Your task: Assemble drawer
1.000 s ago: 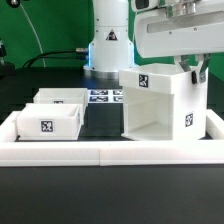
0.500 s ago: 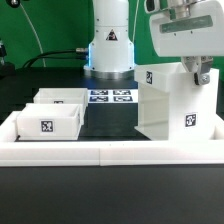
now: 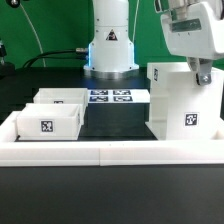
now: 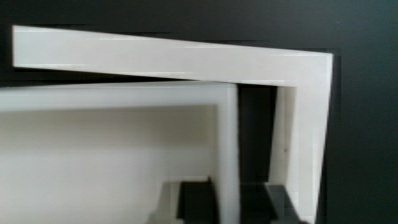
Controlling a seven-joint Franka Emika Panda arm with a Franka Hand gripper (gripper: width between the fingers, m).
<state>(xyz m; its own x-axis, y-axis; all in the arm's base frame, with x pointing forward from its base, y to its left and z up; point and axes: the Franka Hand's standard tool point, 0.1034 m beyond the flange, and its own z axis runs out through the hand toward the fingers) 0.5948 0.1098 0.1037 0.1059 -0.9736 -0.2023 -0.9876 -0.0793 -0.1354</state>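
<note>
Here, the drawer's casing (image 3: 185, 108), a tall boxy shell of smooth white plastic with flat walls and square corners, was seen upright at the exterior view's right, just inside the corner of the border rail (image 3: 100, 150). Black-and-white square tags were carried on its top and on one side face. Whether its base touched the table (image 3: 110, 200) could not be told.

One thin wall of the casing was pinched from above by the gripper (image 3: 200, 72), drawn in narrow around it. In the wrist view the wall's pale edge was shown running down between two dark fingers (image 4: 192, 203). That wall was probably chosen because the body was too wide for the fingers, and the hold was likely meant to turn or shift the shell so its open front could be reached.

Well apart, at the exterior view's left, the front tray (image 3: 47, 120) and the rear tray (image 3: 62, 97) were set one behind the other, shallow, open-topped and white, apparently kept clear until needed. Between them and the casing, the flat marker board (image 3: 112, 96) was laid on the matte black table.
</note>
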